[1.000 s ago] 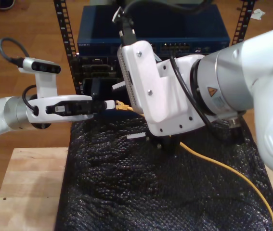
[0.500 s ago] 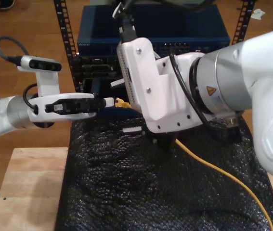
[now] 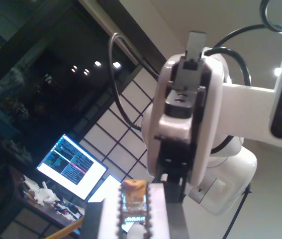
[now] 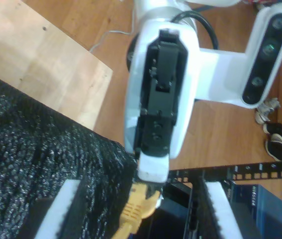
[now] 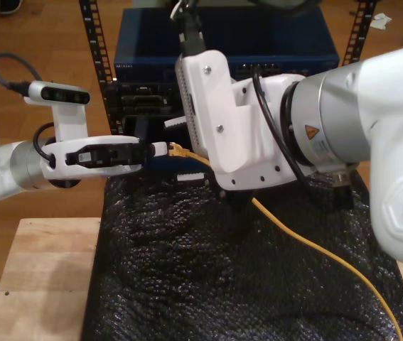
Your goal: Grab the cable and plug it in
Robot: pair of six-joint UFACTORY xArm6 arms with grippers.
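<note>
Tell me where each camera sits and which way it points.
Exterior view: off the arms, looking down over the black mat toward the rack; both arms show.
First wrist view: on my first gripper, looking upward past the cable plug at my second gripper.
Second wrist view: on my second gripper, looking down at my first gripper; its own fingers show.
Shared: the cable plug.

First arm: reaching level from the exterior view's left edge toward the centre.
My first gripper (image 5: 164, 150): jaws pinching the cable (image 5: 315, 245) at its plug.
Second arm: coming in from the exterior view's right edge, its wrist bulking large at the centre.
My second gripper (image 5: 182, 148): pointing toward the exterior view's left, its 2 toothed fingers (image 4: 61, 209) standing spread on either side of my first gripper's tip.
</note>
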